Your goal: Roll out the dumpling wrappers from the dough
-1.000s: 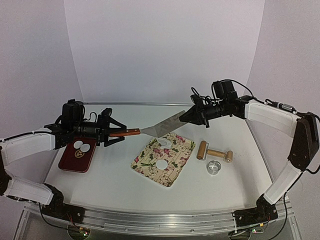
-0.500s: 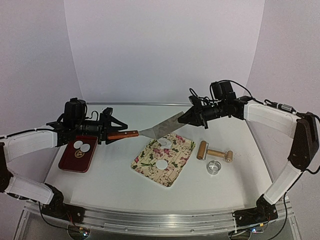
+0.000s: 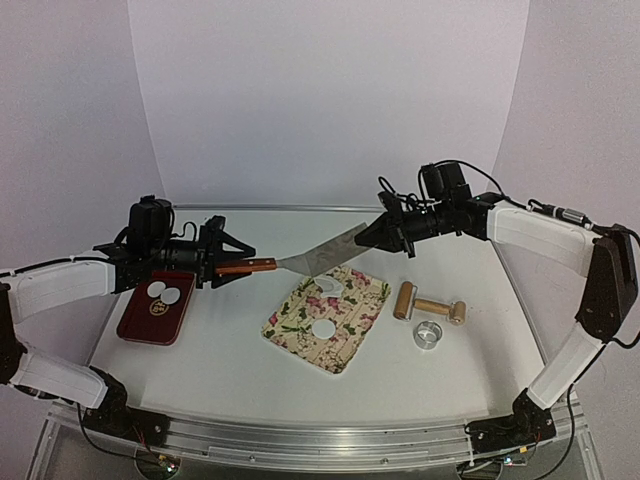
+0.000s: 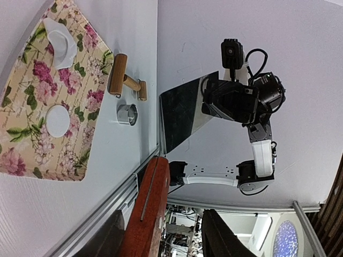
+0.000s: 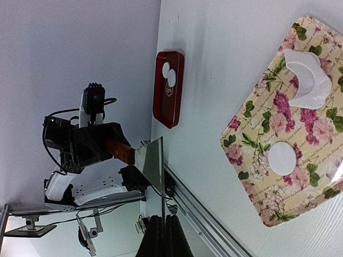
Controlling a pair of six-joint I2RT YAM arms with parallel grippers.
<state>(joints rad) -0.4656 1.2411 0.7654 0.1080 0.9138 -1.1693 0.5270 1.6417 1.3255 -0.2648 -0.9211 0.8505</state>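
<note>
Dumpling wrappers [image 3: 165, 293]: thin white discs. Two lie side by side on the red tray [image 3: 140, 325] near the left fingers [image 4: 115, 241], and one on the floral board [image 3: 345, 345] on the tabletop [image 3: 220, 350]. Right fingers [image 5: 155, 238], closed, pinch the raised spatula [image 3: 325, 255] blade. Left fingers flank its handle, grip unclear.

spatula [image 3: 300, 260] up off the surface [image 3: 220, 365], wooden handle in at the left end effector [image 3: 235, 265], steel blade tip at the right end effector [image 3: 368, 236] | floral board [image 3: 345, 345] lying beneath the blade, between the two | red tray [image 3: 140, 330] down beside the left end effector | rolling pin [image 3: 430, 305] and metal ring [image 3: 428, 334] near each other, low beside the right end effector
</note>
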